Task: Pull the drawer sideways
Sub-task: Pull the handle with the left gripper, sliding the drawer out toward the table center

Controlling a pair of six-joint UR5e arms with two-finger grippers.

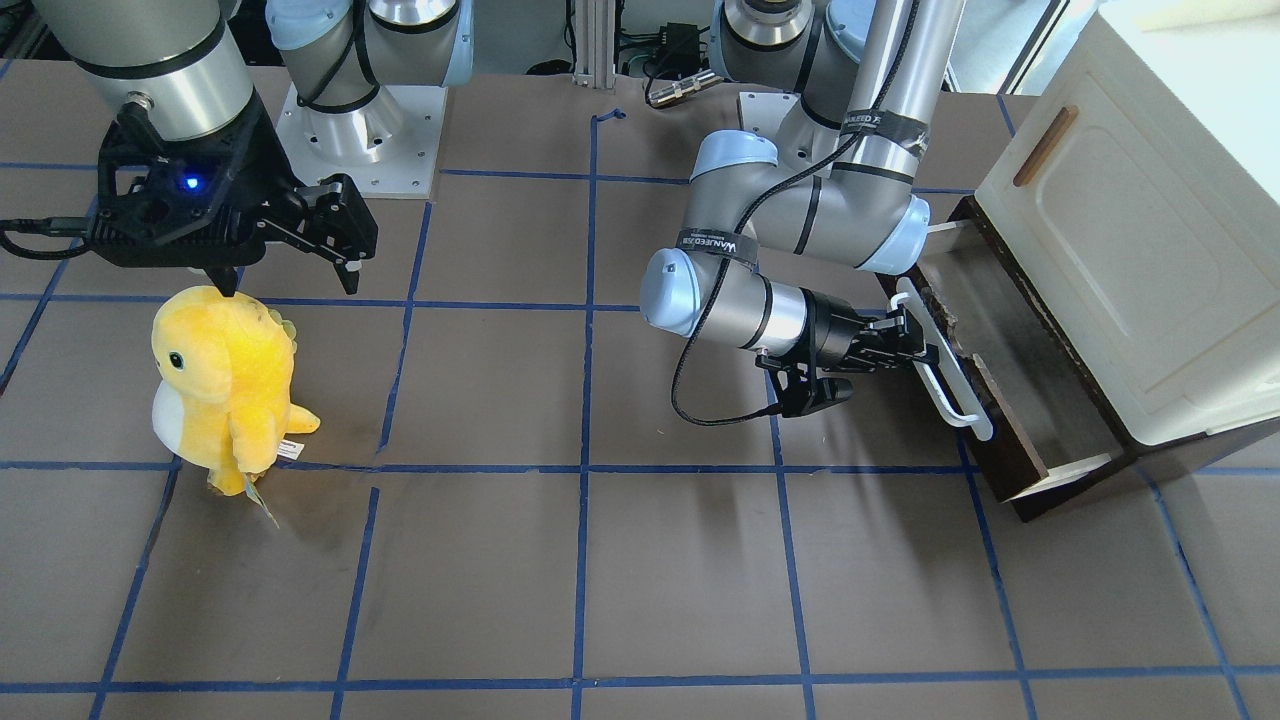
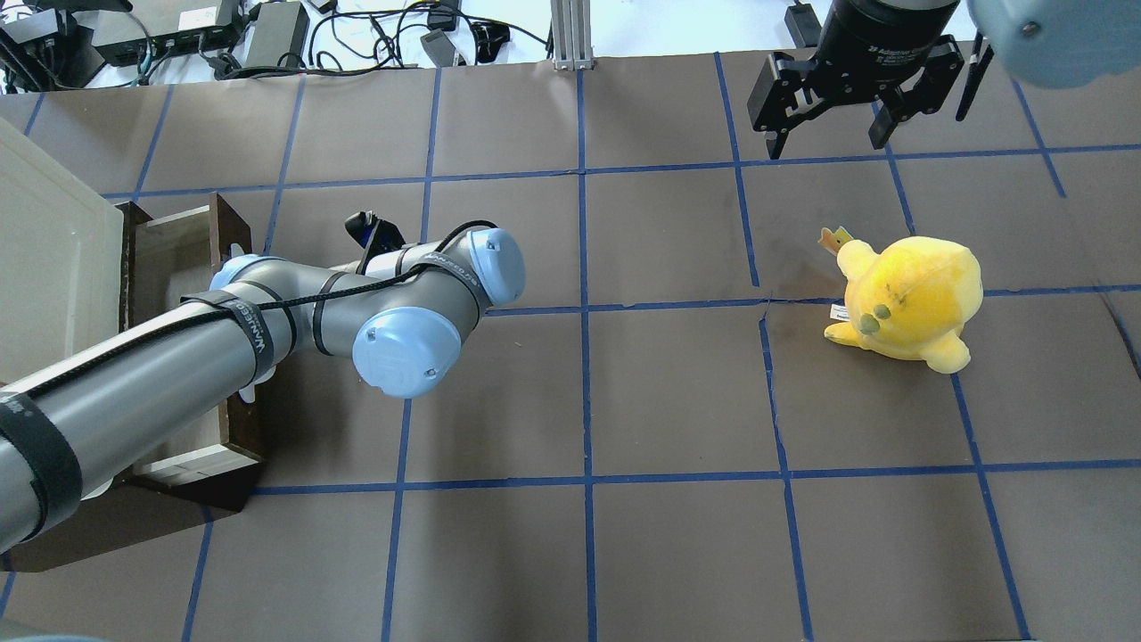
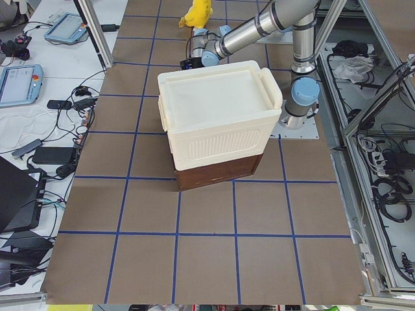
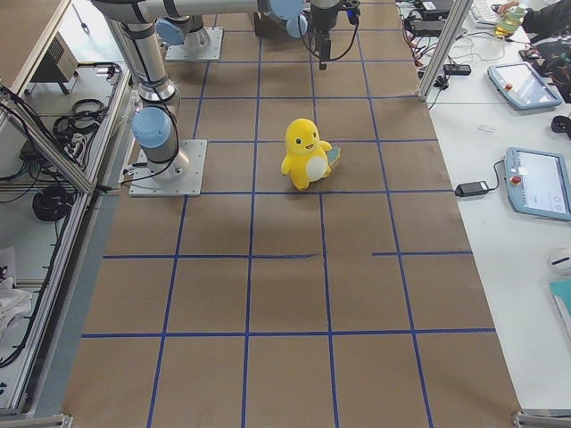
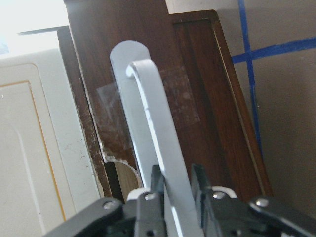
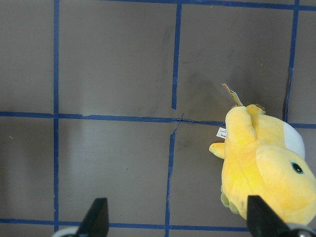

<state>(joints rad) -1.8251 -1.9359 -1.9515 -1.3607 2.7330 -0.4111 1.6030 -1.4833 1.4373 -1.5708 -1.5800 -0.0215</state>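
Note:
The dark brown drawer [image 1: 1005, 440] stands pulled partly out from under the cream-white cabinet [image 1: 1130, 230]. Its pale inside shows in the overhead view [image 2: 169, 259]. My left gripper [image 1: 915, 345] is shut on the drawer's long white bar handle [image 1: 950, 385]. In the left wrist view the fingers [image 5: 157, 183] clamp the handle [image 5: 148, 98] from both sides. My right gripper [image 1: 290, 285] hangs open and empty above the table, far from the drawer, also seen in the overhead view [image 2: 824, 144].
A yellow plush toy [image 1: 220, 385] stands on the table just below the right gripper, also in the right wrist view [image 6: 266, 168]. The cabinet has a small wooden handle [image 1: 1045, 145]. Blue tape lines grid the brown table.

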